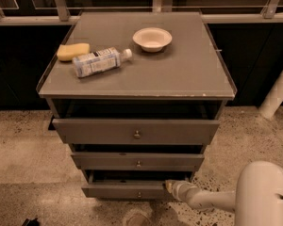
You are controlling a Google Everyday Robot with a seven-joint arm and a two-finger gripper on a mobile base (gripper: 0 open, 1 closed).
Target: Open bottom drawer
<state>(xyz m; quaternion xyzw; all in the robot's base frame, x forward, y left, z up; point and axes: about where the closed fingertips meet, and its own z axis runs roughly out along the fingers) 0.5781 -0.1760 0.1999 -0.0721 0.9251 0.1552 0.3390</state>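
The bottom drawer (122, 190) is the lowest of three grey drawer fronts on the cabinet, slim, with a tiny round knob (139, 194) at its centre. It stands pulled out a little, with a dark gap above its top edge. My gripper (170, 186) reaches in from the lower right on a white arm (212, 200). Its tip is at the right end of the bottom drawer's top edge, touching or almost touching it.
The middle drawer (137, 161) and top drawer (137, 131) are also partly out. On the cabinet top (179, 74) lie a yellow sponge (73, 51), a plastic bottle (100, 61) on its side and a white bowl (152, 38). Speckled floor surrounds the cabinet; a white post (278, 91) stands right.
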